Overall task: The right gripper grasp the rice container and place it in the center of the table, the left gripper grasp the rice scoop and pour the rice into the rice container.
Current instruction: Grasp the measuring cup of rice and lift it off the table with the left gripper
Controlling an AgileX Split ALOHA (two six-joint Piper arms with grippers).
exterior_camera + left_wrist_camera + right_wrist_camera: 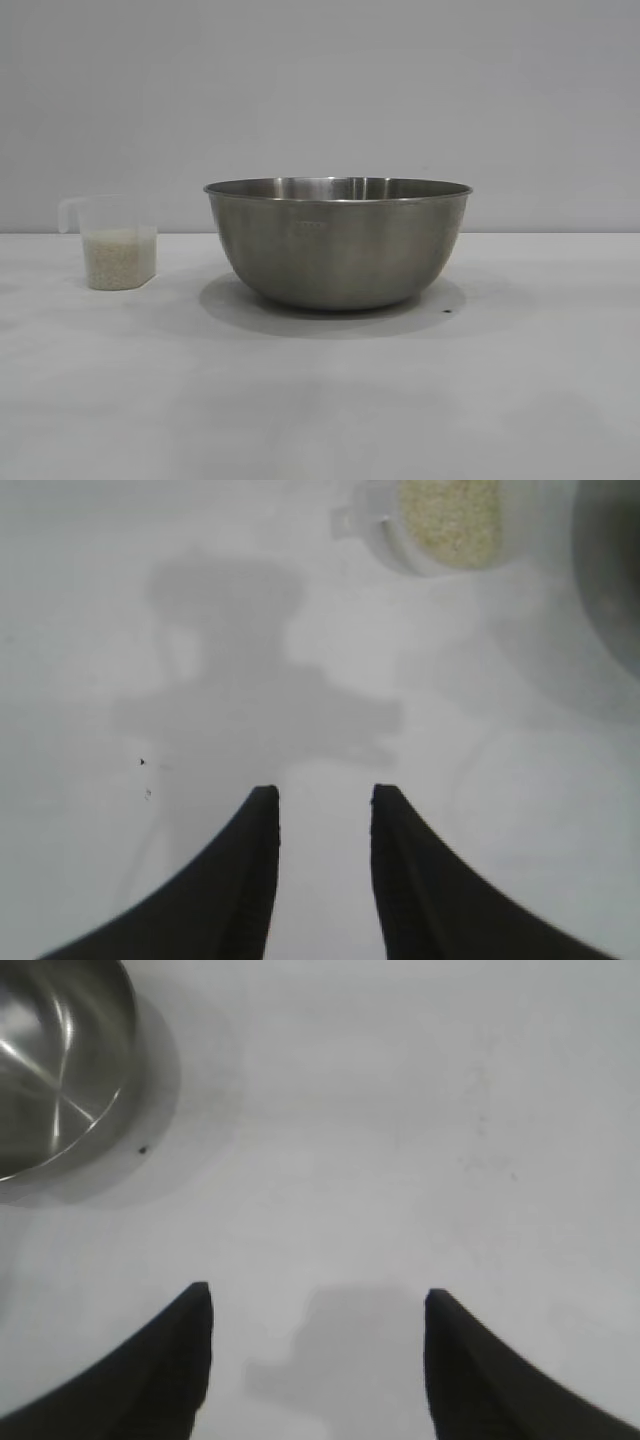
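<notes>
While the left hand point(323, 798) hangs spread above the table point(320, 400), the rice scoop point(117, 245) (light, part full of rice point(118, 258)) could tip if nudged; the rice container point(338, 240) sits mid-table, right hand point(318, 1295) also spread.

Steel rice container point(338, 243) is sitting upright mid-table point(320, 400), well ahead of right fingers point(190, 1360), untouched. Clear rice scoop point(118, 245) w/ rice point(118, 258) is standing beside it, well beyond left fingers point(250, 880).
</notes>
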